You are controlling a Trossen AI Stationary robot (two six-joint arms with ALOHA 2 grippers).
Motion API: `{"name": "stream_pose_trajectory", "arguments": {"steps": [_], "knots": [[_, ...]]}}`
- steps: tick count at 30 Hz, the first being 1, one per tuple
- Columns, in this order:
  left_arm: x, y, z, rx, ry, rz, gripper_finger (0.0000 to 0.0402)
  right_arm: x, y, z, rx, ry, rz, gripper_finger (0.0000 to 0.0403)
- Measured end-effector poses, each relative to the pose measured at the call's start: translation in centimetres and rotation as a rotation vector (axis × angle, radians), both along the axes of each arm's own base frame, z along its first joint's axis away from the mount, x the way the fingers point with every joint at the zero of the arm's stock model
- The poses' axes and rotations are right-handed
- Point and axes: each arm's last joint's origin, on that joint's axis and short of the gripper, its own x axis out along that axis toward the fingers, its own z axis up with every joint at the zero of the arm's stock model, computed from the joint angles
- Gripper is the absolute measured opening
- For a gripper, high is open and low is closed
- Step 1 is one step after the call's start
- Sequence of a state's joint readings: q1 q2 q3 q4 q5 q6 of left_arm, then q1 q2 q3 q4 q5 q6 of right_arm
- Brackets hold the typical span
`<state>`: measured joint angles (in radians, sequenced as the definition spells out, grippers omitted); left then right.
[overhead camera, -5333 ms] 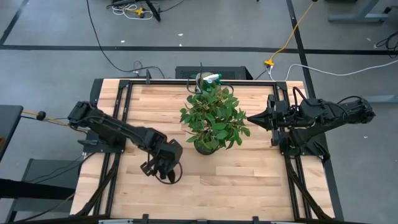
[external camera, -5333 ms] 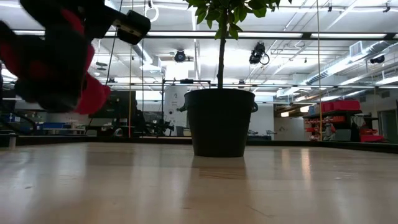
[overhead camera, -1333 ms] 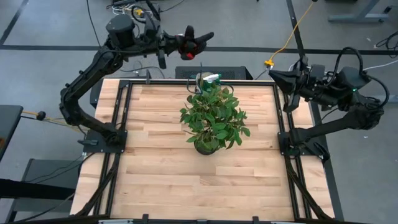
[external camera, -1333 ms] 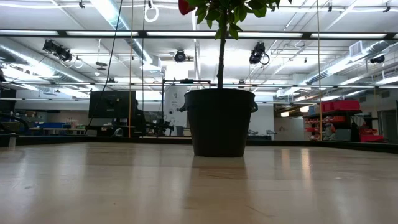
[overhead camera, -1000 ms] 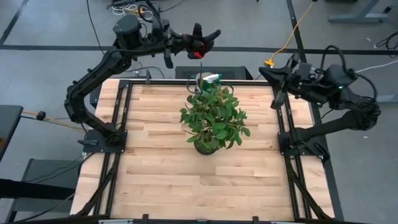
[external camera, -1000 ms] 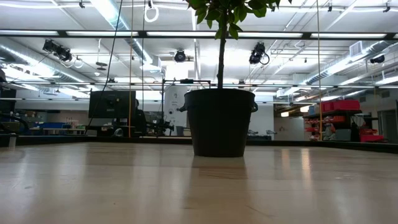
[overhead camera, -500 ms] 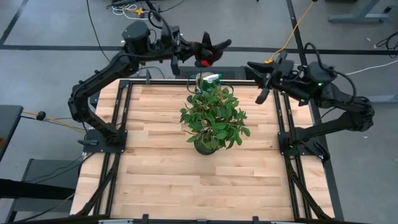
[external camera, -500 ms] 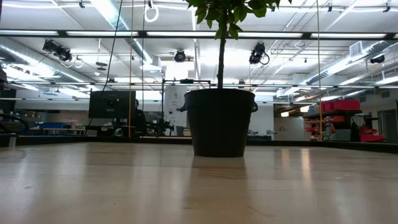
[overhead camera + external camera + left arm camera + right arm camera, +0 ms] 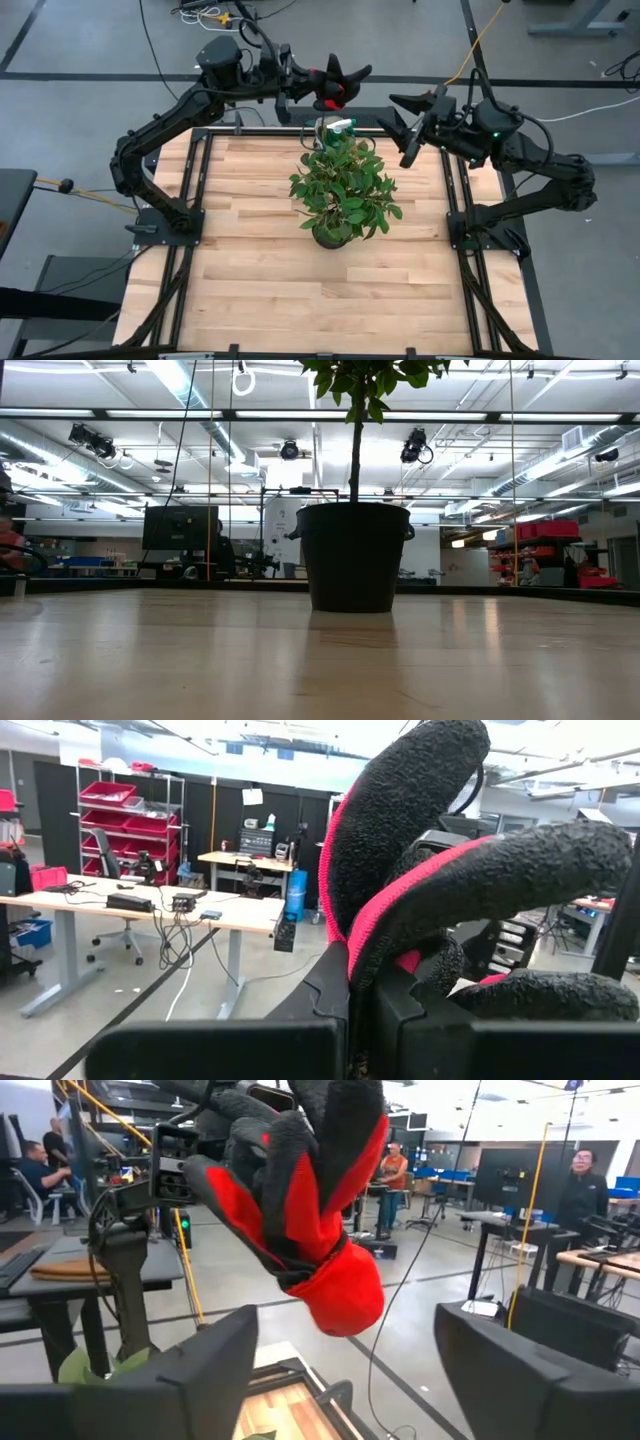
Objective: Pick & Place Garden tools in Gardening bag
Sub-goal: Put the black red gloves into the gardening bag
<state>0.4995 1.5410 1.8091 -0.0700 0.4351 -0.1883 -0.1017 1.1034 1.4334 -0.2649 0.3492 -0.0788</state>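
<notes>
Both my arms are raised over the far edge of the surface (image 9: 250, 250), just beyond the plant (image 9: 343, 190). My left gripper (image 9: 322, 82) has its jaws pressed together on a pair of red-and-black gloves (image 9: 338, 80), held in the air beyond the plant's far side; in the left wrist view the gloves (image 9: 450, 890) fill the frame right above my fingers (image 9: 345, 1005). My right gripper (image 9: 397, 122) faces the gloves from the other side of the plant, jaws spread wide and holding nothing; its wrist view shows the gloves (image 9: 310, 1200) hanging near, between my two fingers (image 9: 200, 1370) but not touching them.

The spray bottle (image 9: 338, 126) stands at the plant's far side, partly hidden by leaves. The bag is hard to make out; something tan shows low at the edge of the right wrist view, beside the plant's leaves, but it is only the wooden table top.

Judged from this, the gloves are lifted but not yet placed. No other tools lie around the plant, so little seems left beyond this drop, or a handover to my right gripper.
</notes>
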Motion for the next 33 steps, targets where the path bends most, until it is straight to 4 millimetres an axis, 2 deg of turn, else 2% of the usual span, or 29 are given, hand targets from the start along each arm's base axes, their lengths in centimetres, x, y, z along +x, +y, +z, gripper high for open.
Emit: {"name": "stream_pose_trajectory", "arguments": {"steps": [5,9,23,33], "knots": [[0.0,0.0,0.0,-0.002,0.001,-0.007,0.0010,0.1,0.0,-0.1,-0.004,0.005,0.000,0.0345],[0.0,0.0,0.0,-0.002,0.001,-0.008,0.0010,0.1,0.0,0.0,-0.007,0.005,-0.001,0.0365],[0.0,0.0,0.0,0.002,0.001,-0.005,0.0010,0.1,0.0,-0.1,-0.034,0.020,-0.004,0.0371],[0.2,-0.2,0.1,0.001,-0.021,0.034,0.0011,1.2,-0.1,0.0,-0.079,0.005,-0.008,0.0371]]}}
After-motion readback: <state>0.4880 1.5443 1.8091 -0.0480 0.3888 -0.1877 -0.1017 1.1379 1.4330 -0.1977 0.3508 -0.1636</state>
